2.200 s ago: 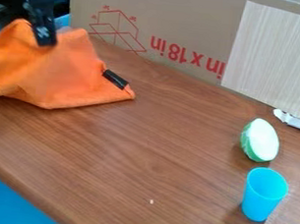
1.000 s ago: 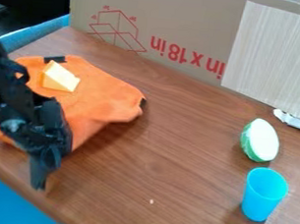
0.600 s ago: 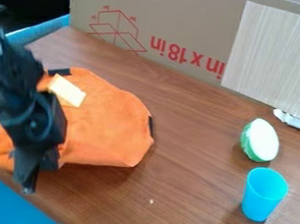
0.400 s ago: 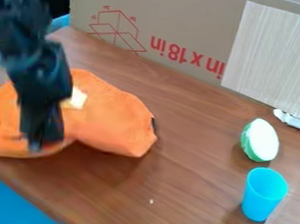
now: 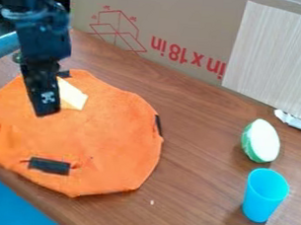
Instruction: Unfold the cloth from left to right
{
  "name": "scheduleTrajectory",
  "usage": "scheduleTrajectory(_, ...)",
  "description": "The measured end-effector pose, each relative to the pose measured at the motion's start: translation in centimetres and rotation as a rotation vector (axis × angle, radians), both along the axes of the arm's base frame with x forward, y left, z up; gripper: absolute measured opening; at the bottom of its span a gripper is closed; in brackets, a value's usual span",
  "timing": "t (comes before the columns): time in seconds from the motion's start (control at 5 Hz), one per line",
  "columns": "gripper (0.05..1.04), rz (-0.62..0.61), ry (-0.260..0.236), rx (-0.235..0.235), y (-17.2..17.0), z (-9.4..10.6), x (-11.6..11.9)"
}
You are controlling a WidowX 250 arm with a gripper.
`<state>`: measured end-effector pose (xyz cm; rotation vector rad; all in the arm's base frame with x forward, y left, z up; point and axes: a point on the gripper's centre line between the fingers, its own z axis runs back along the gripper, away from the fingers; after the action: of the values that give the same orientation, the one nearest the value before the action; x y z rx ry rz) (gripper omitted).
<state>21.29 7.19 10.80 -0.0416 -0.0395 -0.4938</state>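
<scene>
A blue surface is seen below the tabletop's front edge. At the left, the orange cloth is spread from beside that edge towards the tabletop's middle, rumpled at its left side, with black patches along its border. Above it the black gripper is held pointing down; whether it is wide or narrow cannot be told. Just beside it, a pale yellow wedge is borne by the cloth. Along the back, a cardboard panel is stood. Near the right edge, a green-and-white rounded piece, seemingly a halved toy vegetable, is placed behind a blue cup.
</scene>
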Motion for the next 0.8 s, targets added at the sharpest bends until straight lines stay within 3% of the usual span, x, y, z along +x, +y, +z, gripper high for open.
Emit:
scheduleTrajectory(0.2,0.982,0.054,0.070,0.035,0.51,-0.22,0.13)
scheduleTrajectory(0.8,1.001,0.057,0.072,0.038,0.52,-0.22,0.10)
